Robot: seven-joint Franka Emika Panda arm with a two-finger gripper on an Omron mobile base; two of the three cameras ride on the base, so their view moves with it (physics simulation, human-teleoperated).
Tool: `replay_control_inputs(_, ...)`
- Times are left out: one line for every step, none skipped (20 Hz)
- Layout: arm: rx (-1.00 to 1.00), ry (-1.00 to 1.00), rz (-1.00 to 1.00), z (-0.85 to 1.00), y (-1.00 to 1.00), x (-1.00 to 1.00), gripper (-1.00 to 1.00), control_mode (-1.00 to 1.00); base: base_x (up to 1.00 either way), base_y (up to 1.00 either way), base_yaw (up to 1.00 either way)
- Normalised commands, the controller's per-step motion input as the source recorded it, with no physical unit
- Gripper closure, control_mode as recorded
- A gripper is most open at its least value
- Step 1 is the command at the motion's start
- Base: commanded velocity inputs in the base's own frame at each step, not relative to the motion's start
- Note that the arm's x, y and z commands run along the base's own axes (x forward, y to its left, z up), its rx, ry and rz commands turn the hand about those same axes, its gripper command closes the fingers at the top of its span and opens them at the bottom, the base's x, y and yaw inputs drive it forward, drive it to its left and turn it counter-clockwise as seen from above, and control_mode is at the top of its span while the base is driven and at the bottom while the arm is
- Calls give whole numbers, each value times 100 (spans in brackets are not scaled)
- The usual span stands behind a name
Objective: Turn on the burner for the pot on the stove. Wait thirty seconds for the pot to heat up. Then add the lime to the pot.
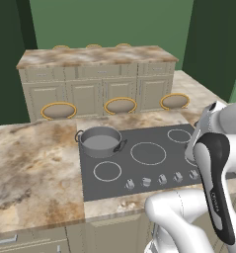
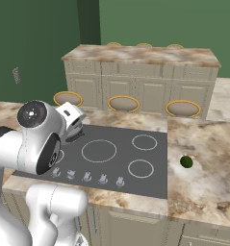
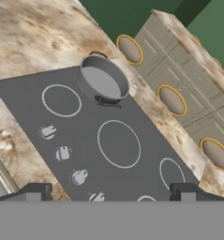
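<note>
The grey steel pot [image 1: 99, 141] [image 3: 101, 82] stands empty on the back left ring of the dark stove [image 1: 139, 175] [image 2: 117, 170] [image 3: 85, 126]. Several silver knobs [image 1: 162, 179] [image 3: 62, 153] line the stove's front edge. The small dark green lime [image 2: 186, 162] lies on the marble counter to the right of the stove. My gripper [image 2: 74, 135] [image 3: 111, 194] hovers above the stove's front part, over the knob row and apart from the pot. It is open, with nothing between its fingertips [image 3: 33, 192]. In the right base view my arm hides the pot.
Marble counter [image 1: 35, 158] [image 2: 203, 192] flanks the stove on both sides. Behind it stand three round stools [image 1: 120, 105] with yellow rims, then a cabinet island [image 1: 97, 74] against green walls.
</note>
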Motion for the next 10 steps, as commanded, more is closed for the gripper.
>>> replay_control_inputs(0, 0, 0, 0, 0, 0, -100, -100, 0, 0, 0)
replay_control_inputs(0, 0, 0, 0, 0, 0, -100, -100, 0, 0, 0)
replay_control_inputs(0, 0, 0, 0, 0, 0, -100, -100, 0, 0, 0)
replay_control_inputs(0, 0, 0, 0, 0, 0, -100, -100, 0, 0, 0)
replay_control_inputs(0, 0, 0, 0, 0, 0, -100, -100, 0, 0, 0)
replay_control_inputs(0, 0, 0, 0, 0, 0, -100, -100, 0, 0, 0)
replay_control_inputs(0, 0, 0, 0, 0, 0, -100, -100, 0, 0, 0)
replay_control_inputs(0, 0, 0, 0, 0, 0, -100, -100, 0, 0, 0)
replay_control_inputs(0, 0, 0, 0, 0, 0, -100, -100, 0, 0, 0)
replay_control_inputs(0, 0, 0, 0, 0, 0, -100, -100, 0, 0, 0)
